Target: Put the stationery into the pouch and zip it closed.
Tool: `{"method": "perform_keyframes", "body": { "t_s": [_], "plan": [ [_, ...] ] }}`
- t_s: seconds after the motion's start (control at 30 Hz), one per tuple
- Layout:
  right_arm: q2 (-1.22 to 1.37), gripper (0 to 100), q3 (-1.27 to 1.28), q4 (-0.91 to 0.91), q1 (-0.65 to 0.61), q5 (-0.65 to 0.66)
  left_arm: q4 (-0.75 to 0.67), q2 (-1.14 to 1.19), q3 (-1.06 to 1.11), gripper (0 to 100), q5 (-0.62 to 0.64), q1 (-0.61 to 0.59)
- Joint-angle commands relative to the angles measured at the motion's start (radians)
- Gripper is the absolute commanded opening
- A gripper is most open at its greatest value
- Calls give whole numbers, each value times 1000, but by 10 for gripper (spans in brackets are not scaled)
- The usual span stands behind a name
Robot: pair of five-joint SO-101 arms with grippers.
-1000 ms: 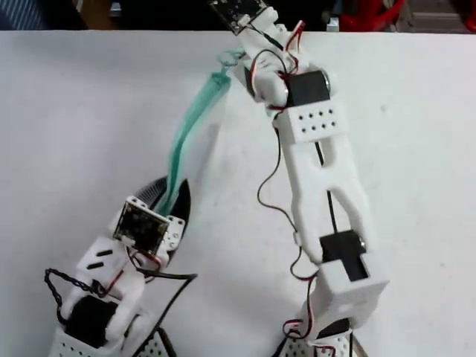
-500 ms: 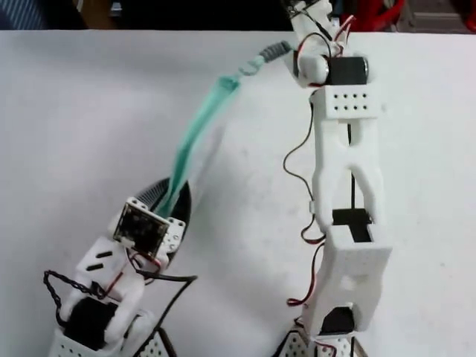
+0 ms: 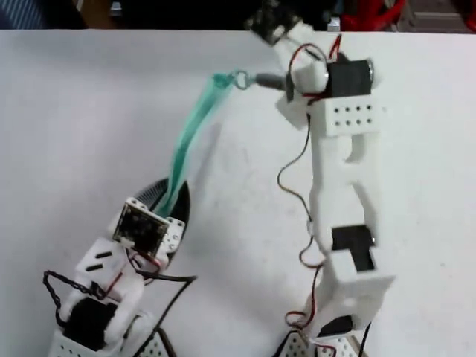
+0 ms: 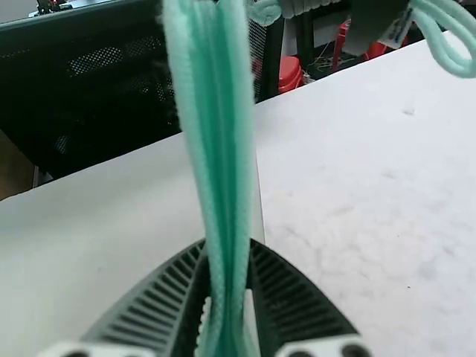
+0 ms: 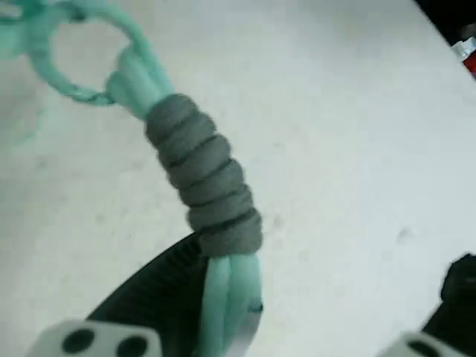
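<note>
The teal pouch (image 3: 186, 141) stands on edge on the white table, running from near left to far middle. My left gripper (image 3: 169, 199) is shut on its near end; in the left wrist view the pouch (image 4: 220, 141) rises straight out from between the black fingers (image 4: 286, 297). A teal ring (image 3: 239, 78) at the far end leads into the zipper pull cord with its grey wrap (image 3: 271, 80). My right gripper (image 3: 288, 83) is open, with that cord against one finger, and the grey wrap (image 5: 204, 186) sits just beyond its fingertips (image 5: 160, 294).
The white table (image 3: 89, 111) has open surface left of the pouch and right of the right arm. Its far edge (image 3: 149, 30) runs close behind the right gripper. Red and black wires hang beside the right arm (image 3: 346, 193).
The right arm has swung to the right, taking the pull cord with it; the cord now stretches sideways from the pouch's far end. The left arm has held still.
</note>
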Motion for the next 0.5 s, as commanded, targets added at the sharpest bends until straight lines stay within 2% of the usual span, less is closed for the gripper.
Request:
{"method": "perform_keyframes", "body": {
  "t_s": [0.0,0.1,0.3,0.47],
  "plan": [
    [-168,443,180,7,-4,46,6,1,11,22,-6,-2],
    [-326,443,391,7,1,106,6,1,11,22,-6,-2],
    [-668,443,861,5,2,347,6,1,11,22,-6,-2],
    [-923,443,959,-2,-8,358,6,1,11,22,-6,-2]
  ]
}}
